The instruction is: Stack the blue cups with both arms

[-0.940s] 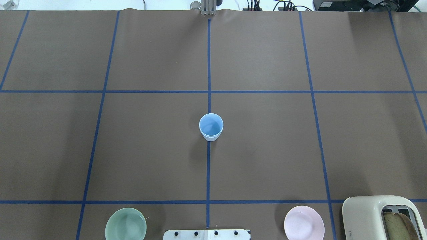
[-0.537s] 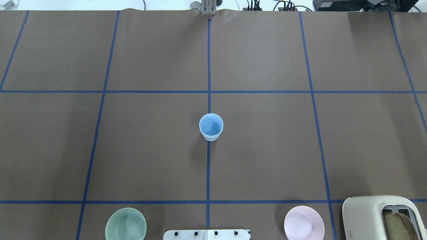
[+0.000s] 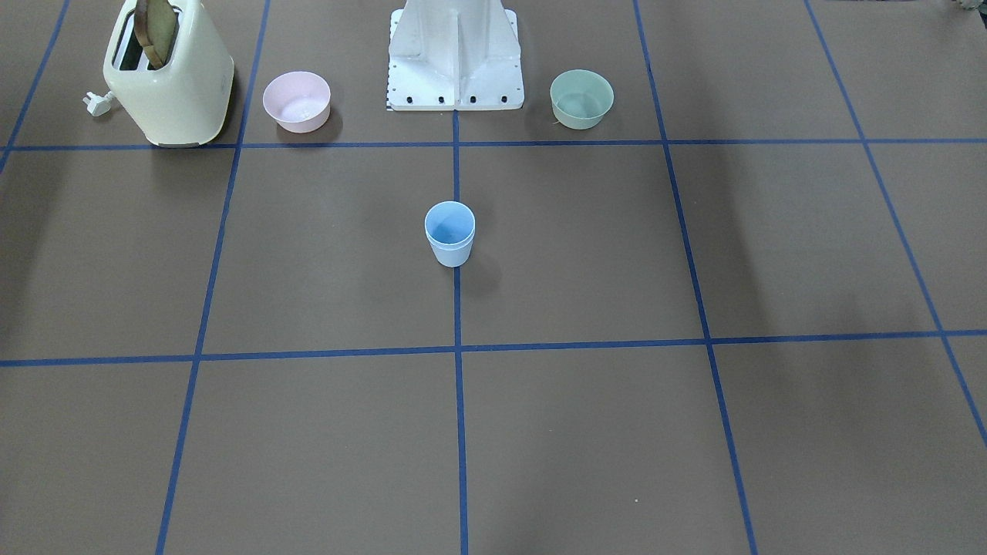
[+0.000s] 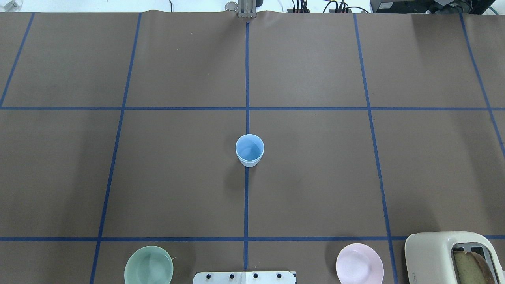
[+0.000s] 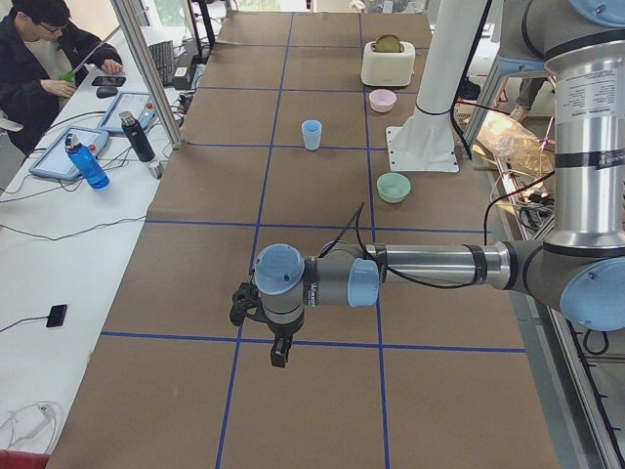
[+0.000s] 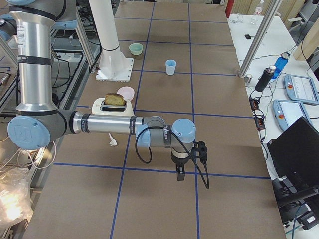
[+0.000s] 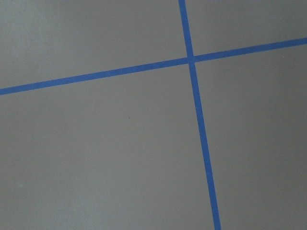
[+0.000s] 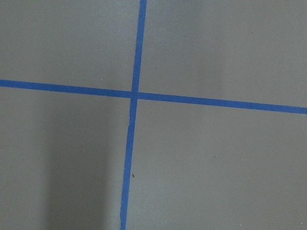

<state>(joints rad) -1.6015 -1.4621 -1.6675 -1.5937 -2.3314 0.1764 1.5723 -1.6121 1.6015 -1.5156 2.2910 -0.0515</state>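
Observation:
A light-blue cup (image 4: 249, 150) stands upright on the centre tape line, also in the front view (image 3: 449, 233). A second rim line under its lip makes it look like two blue cups nested together. My left arm reaches out low over the table's left end, its gripper (image 5: 278, 357) pointing down, far from the cup (image 5: 312, 134). My right arm does the same at the right end, gripper (image 6: 179, 174) pointing down, far from the cup (image 6: 170, 66). I cannot tell whether either gripper is open or shut. Both wrist views show only brown table and blue tape.
A pale green bowl (image 4: 148, 269) and a pink bowl (image 4: 359, 268) stand beside the white base pedestal (image 4: 244, 277). A cream toaster (image 4: 449, 256) holding bread is at the near right. An operator (image 5: 44, 54) sits at a desk with bottles and tablets.

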